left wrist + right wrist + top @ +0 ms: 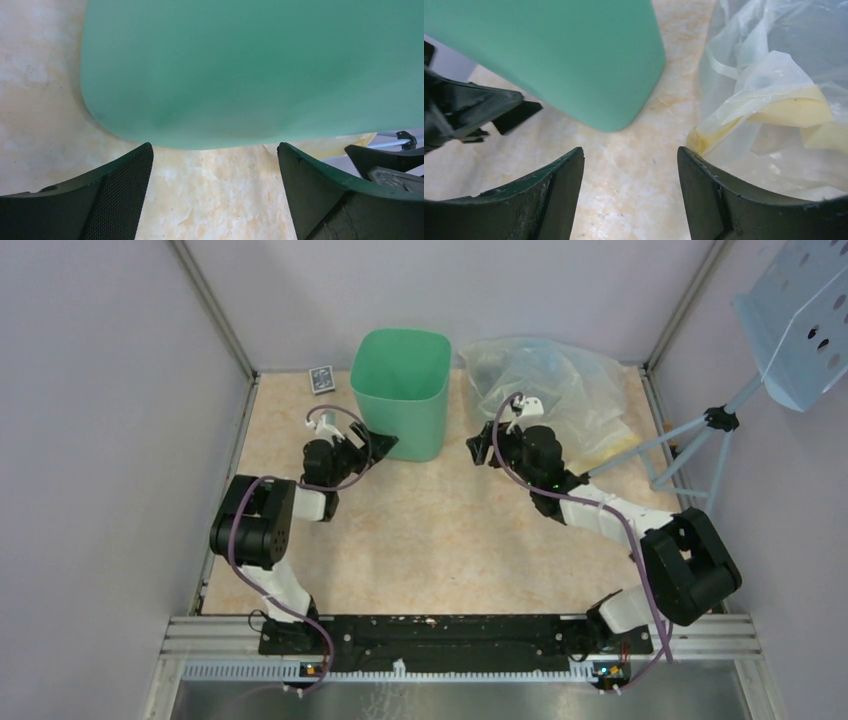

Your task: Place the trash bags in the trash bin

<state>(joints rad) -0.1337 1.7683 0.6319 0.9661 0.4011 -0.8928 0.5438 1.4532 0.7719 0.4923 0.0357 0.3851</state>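
The mint-green trash bin point(400, 390) stands upright at the back middle of the table. No black trash bag shows in any view. My left gripper point(381, 445) is open and empty, low at the bin's front left corner. In the left wrist view the bin's wall point(240, 70) fills the top, just beyond the open gripper point(215, 150). My right gripper point(478, 450) is open and empty, just right of the bin's base. In the right wrist view the gripper point(630, 152) points at bare table between the bin point(564, 55) and the plastic bags.
A heap of clear and yellowish translucent plastic bags point(550, 390) lies right of the bin and shows in the right wrist view point(774, 100). A small card box point(320, 379) sits at the back left. A tripod point(700, 445) with a perforated panel point(805, 325) stands at the right wall.
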